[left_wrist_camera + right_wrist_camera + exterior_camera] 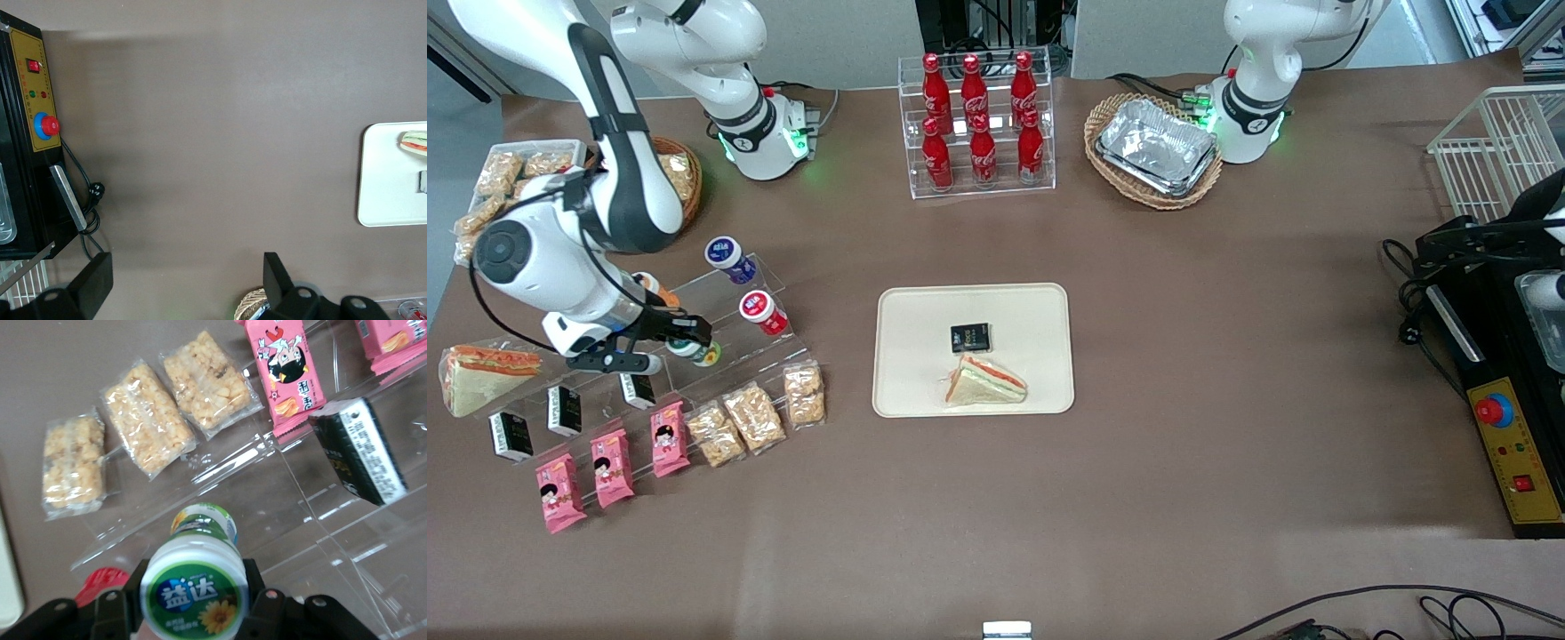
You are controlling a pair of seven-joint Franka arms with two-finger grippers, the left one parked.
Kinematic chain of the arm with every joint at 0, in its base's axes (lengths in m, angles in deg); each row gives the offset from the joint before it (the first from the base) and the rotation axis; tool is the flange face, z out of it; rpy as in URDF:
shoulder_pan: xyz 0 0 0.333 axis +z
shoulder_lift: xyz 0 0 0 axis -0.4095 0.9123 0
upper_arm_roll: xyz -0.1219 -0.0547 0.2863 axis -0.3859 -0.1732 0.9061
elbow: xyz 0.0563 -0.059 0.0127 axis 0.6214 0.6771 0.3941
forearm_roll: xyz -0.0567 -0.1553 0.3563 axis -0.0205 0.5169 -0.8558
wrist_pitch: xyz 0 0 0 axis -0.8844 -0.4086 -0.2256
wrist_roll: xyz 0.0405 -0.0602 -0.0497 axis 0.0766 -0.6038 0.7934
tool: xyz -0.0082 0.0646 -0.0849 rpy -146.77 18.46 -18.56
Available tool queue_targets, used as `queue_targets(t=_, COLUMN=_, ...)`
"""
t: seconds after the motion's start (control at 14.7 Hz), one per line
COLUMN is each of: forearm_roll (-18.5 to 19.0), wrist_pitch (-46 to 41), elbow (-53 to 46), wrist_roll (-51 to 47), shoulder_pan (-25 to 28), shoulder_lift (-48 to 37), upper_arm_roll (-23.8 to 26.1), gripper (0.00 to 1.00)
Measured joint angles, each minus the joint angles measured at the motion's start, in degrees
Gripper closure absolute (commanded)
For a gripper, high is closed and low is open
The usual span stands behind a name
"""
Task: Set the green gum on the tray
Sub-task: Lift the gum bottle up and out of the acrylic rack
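Note:
The green gum (697, 353) is a small bottle with a white-rimmed green lid, held just above the clear tiered stand (720, 356) toward the working arm's end of the table. In the right wrist view its lid (195, 597) faces the camera. My gripper (680, 342) is shut on the green gum, with a black finger pressed against each side of the lid (123, 603). The cream tray (925, 356) lies at the table's middle, well away from the stand, and holds a sandwich (985, 382) and a black packet (970, 338).
On the stand sit a red-lidded bottle (762, 312) and a blue-lidded bottle (727, 255). Black boxes (565, 409), pink packets (669, 437) and bagged rice snacks (751, 416) lie nearer the front camera. A cola rack (978, 124) and foil trays (1156, 147) stand farther back.

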State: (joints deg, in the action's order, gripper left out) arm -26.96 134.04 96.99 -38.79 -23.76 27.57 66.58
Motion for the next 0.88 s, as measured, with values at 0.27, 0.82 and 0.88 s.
queue_targets(t=0.27, forearm_roll=0.00, wrist_pitch=-15.68, elbow=-11.08, wrist_roll=0.00, shoulder_pan=0.00, shoulder_lift=-1.05, upper_arm_roll=0.00, gripper=0.48)
queue_targets(t=0.82, forearm_roll=-1.64, wrist_pitch=-39.96, elbow=-31.18, wrist_roll=-1.67, shoulder_pan=0.74, shoulder_lift=-1.64, upper_arm_roll=0.12, gripper=0.48)
queue_targets(t=0.88, forearm_roll=-2.82, wrist_pitch=-41.21, elbow=-32.03, wrist_roll=-3.29, shoulder_pan=1.67, shoulder_lift=-1.64, upper_arm_roll=0.17, gripper=0.48)
